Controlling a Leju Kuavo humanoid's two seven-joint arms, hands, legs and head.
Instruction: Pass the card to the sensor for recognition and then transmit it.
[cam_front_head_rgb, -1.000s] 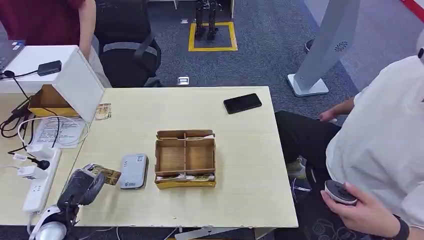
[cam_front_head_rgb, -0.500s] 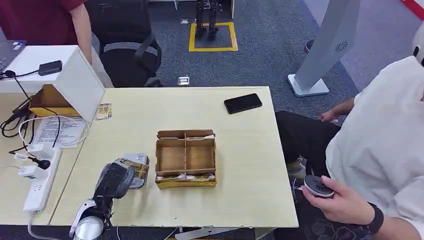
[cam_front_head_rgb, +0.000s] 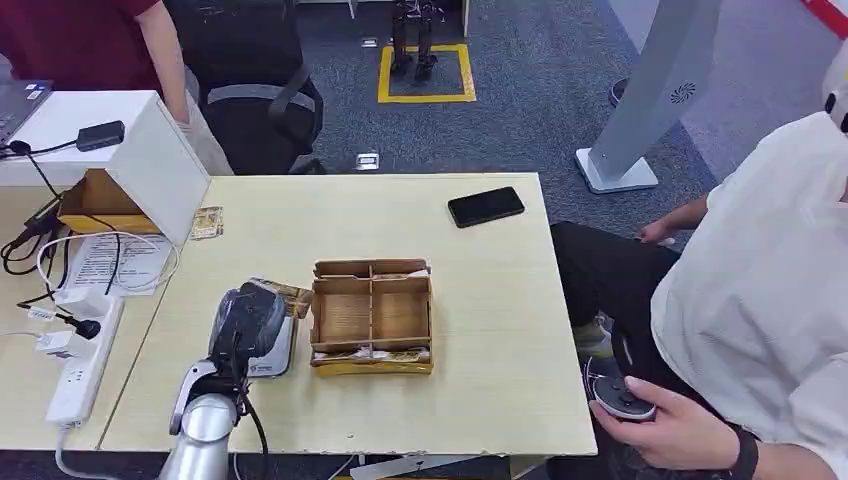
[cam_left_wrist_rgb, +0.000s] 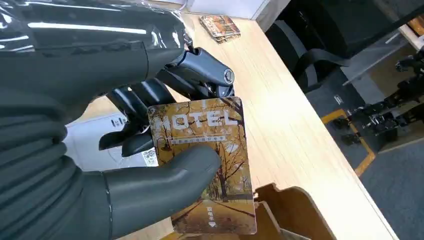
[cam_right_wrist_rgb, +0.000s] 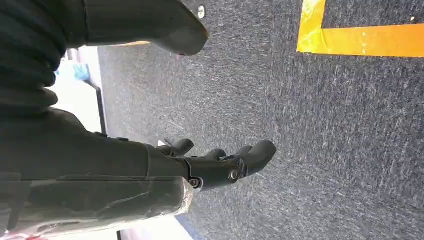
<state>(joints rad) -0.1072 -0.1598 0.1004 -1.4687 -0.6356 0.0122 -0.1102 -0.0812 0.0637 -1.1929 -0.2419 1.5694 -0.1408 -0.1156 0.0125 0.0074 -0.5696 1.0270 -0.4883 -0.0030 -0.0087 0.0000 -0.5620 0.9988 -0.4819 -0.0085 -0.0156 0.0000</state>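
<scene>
Head view: the left hand (cam_front_head_rgb: 243, 322) hangs above the table (cam_front_head_rgb: 480, 300), over the grey sensor (cam_front_head_rgb: 272, 352).
Left fingers: thumb (cam_left_wrist_rgb: 165, 187) pressed on the card's face, dark fingers (cam_left_wrist_rgb: 150, 97) curled behind it, a firm pinch.
Card (cam_left_wrist_rgb: 207, 160): a hotel card with an autumn tree picture, clamped between thumb and fingers, its free end poking out past the fingertips toward the box.
Sensor: directly beneath the fingers, partly hidden by the hand.
Cardboard box (cam_front_head_rgb: 372, 318): divided tray, just beyond the fingertips, beside the sensor.
Right hand (cam_right_wrist_rgb: 220, 162): hanging over grey carpet, fingers loosely curled and apart, holding nothing.
Around: black phone (cam_front_head_rgb: 485, 207) far across the table; a seated person (cam_front_head_rgb: 770, 300) at its side.
</scene>
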